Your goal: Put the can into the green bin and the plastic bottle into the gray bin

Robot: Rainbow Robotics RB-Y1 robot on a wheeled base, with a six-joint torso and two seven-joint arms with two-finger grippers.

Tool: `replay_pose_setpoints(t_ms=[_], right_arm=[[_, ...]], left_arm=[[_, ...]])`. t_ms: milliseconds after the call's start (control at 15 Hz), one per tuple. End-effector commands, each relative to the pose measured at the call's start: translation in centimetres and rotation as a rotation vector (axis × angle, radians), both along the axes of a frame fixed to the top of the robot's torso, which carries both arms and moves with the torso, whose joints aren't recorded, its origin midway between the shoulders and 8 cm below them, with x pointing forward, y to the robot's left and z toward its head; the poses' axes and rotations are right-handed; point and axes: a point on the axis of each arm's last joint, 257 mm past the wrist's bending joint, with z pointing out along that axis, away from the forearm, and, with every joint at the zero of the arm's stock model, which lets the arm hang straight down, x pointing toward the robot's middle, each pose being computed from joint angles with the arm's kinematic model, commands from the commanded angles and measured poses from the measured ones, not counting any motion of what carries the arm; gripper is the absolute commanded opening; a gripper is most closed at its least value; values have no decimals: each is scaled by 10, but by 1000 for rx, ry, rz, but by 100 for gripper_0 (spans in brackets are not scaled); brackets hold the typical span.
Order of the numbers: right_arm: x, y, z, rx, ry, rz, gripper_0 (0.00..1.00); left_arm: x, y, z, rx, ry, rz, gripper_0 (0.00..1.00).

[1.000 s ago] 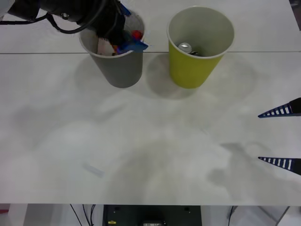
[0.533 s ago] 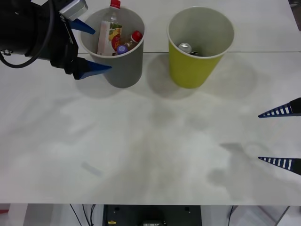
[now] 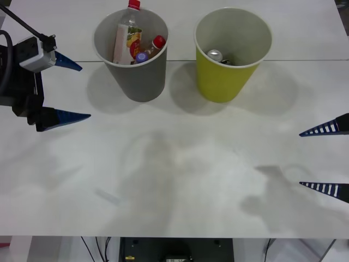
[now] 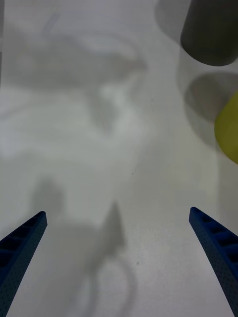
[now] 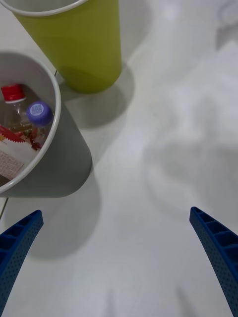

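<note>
Bottles (image 3: 130,39) fill the gray bin (image 3: 136,76) (both end effectors (image 3: 65,87) (image 3: 327,159) spread apart).

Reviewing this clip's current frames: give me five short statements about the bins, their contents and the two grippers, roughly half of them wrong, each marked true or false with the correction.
1. The can lies inside the green bin. True.
2. The gray bin holds no bottles. False: it holds several bottles, including a tall red-capped bottle and a purple-capped bottle.
3. The left gripper is clamped on a bottle. False: it is open and holds nothing, beside the gray bin on the robot's left.
4. The right gripper is open above the table at the robot's right edge. True.
5. The green bin has tipped over. False: both bins stand upright, side by side.
</note>
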Motion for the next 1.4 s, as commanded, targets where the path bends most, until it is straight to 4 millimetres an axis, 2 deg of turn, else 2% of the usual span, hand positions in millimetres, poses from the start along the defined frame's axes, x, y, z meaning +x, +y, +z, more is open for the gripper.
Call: replay_pose_setpoints(t_ms=[67,400,533,1133,1400], right_arm=[[0,0,0,0,0,0,100],[0,0,0,0,0,0,100],[0,0,0,0,0,0,100],[0,0,0,0,0,0,100],[0,0,0,0,0,0,100]], left_arm=[[-17,20,-22,40,-18,-39,100],[-49,43,-49,103,-25,-110,100],[-56,47,-53,102,-19,-122,100],[-77,32,-59,75,3,-177,100],[-77,32,-59,75,3,-177,100]])
